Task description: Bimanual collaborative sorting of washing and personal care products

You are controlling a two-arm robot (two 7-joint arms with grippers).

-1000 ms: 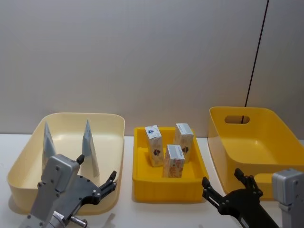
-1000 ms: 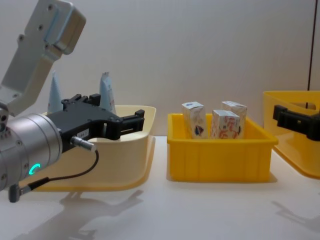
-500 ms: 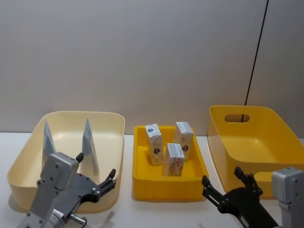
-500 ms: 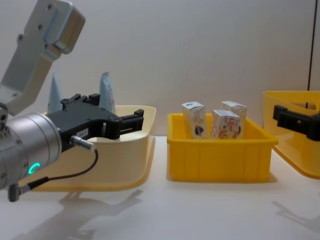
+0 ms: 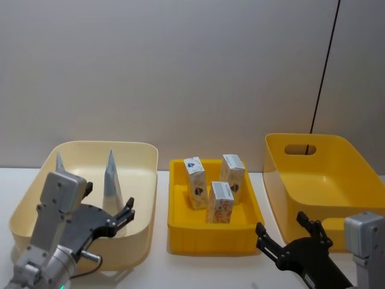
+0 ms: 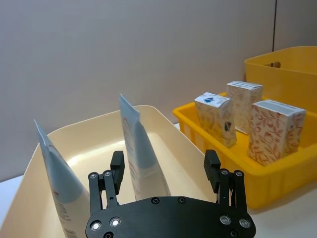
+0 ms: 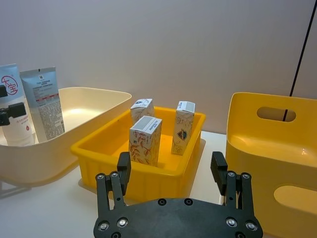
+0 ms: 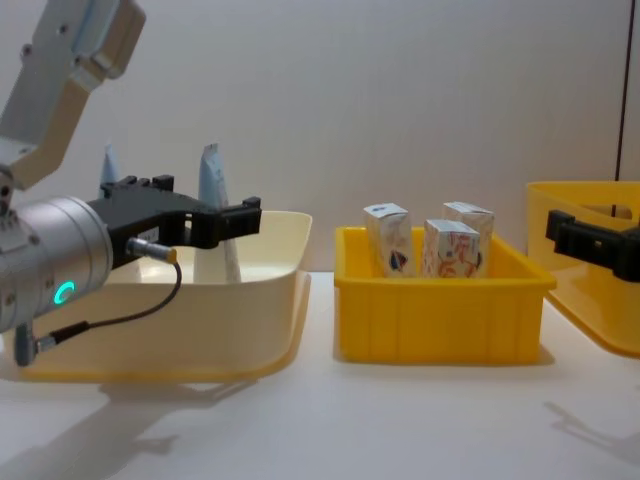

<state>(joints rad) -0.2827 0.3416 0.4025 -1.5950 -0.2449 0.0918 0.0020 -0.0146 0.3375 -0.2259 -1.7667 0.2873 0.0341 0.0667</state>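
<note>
Squeeze tubes, two of them and pale blue, stand upright inside the cream bin with their crimped ends pointing up. One tube is toward the bin's middle and the other is nearer its outer side wall.

The left gripper hovers over the near part of the cream bin with its fingers spread wide and nothing between the pads. In the left wrist view the middle tube rises in the gap between the fingers, close by one of them. Whether it touches that finger cannot be told. The outer tube stands outside the gap.

Three white cartons stand upright in the yellow tray, which sits just beside the cream bin. A deep yellow bin sits beyond that tray, well apart from the cream bin.

The right gripper hangs low in front of the tray and the deep bin, far from the cream bin. Its fingers are parted and hold nothing.
</note>
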